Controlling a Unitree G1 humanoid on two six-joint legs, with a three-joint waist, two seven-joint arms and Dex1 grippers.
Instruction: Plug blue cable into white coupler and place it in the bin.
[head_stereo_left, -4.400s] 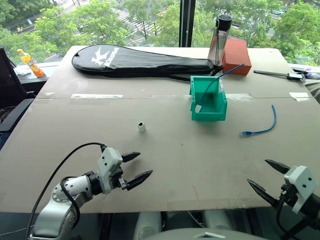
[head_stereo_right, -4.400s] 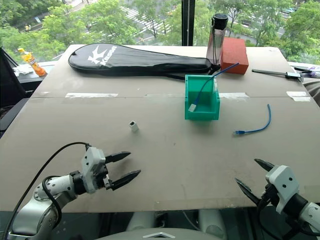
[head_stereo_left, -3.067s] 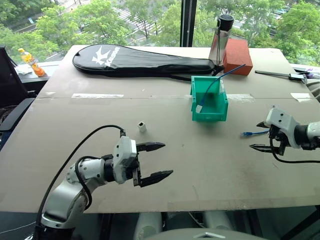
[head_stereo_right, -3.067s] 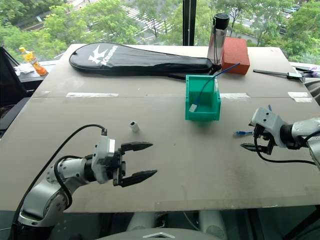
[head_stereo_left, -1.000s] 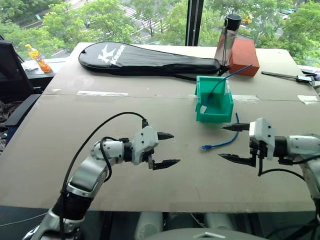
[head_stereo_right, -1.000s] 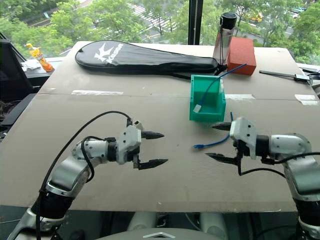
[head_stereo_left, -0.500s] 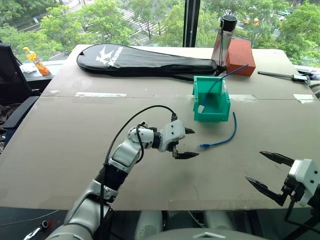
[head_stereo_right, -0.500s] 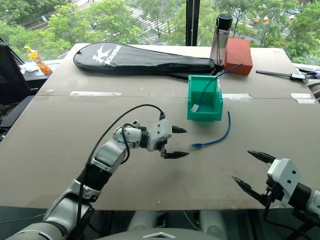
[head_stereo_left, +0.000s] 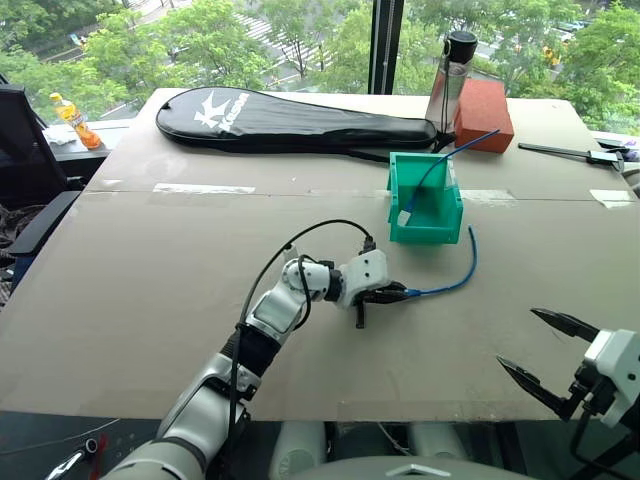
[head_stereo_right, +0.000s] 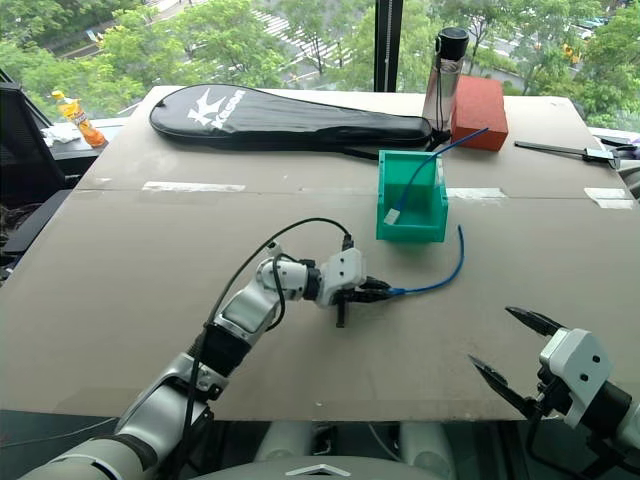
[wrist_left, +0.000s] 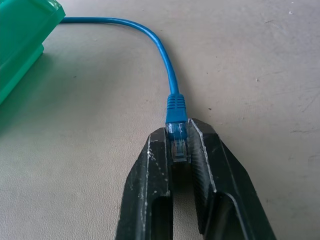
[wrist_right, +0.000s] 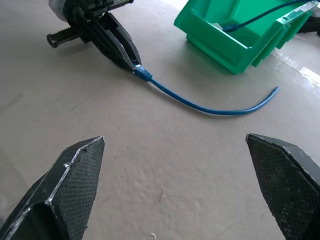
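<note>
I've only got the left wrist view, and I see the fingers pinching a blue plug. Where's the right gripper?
Observer: The right gripper is open, near the front edge of the table on the right, well apart from the blue cable.
Operator: Is the cable's other end free?
Observer: Yes, its far tip lies loose on the table, just to the right of the bin.
Operator: Anything inside the bin?
Observer: A second blue cable runs in over the back rim, and it ends in a white block inside.
</note>
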